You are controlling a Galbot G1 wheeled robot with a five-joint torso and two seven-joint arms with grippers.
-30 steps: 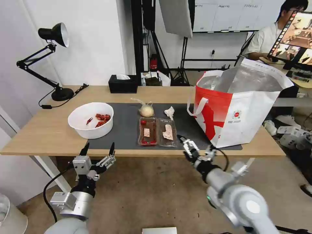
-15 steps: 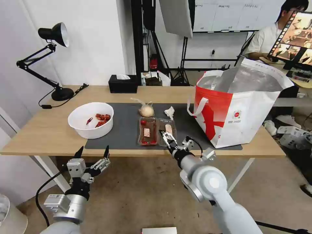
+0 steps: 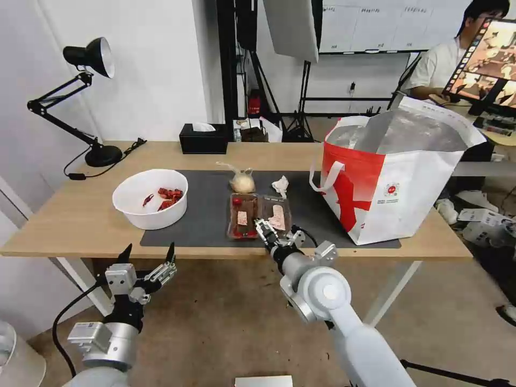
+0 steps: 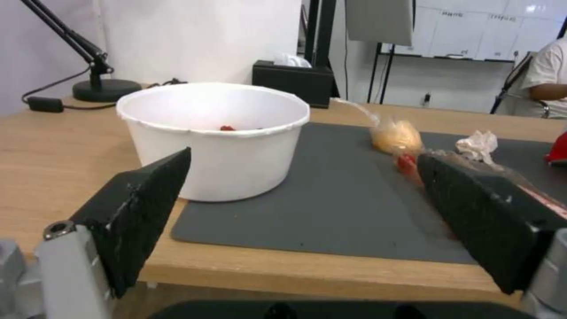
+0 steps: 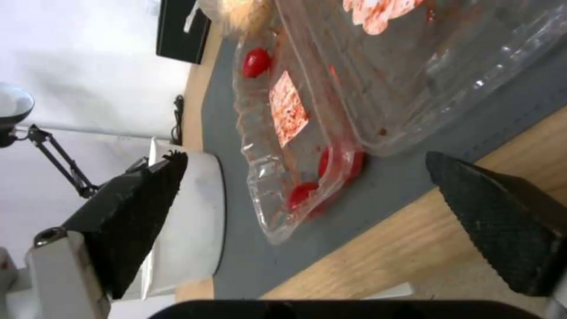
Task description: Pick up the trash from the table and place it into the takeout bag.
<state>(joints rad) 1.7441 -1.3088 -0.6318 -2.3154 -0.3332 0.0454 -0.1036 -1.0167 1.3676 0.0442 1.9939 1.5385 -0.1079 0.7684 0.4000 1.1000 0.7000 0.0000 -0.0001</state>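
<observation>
Totalling four trash items [image 3: 259, 216]

R gripper [image 3: 265, 228] open at food tray [image 3: 260, 215] near edge; L gripper [image 3: 148, 253] open, above table [image 3: 80, 226] height, short of near edge.

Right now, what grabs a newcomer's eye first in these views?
Probably the takeout bag, big, red and white, standing open on the table's right end. Next, the right gripper, open, at the near edge of the clear food tray with red leftovers, mid-mat. The white bowl with red scraps sits left on the mat, and the left gripper is held open above table height, short of the near edge.
</observation>
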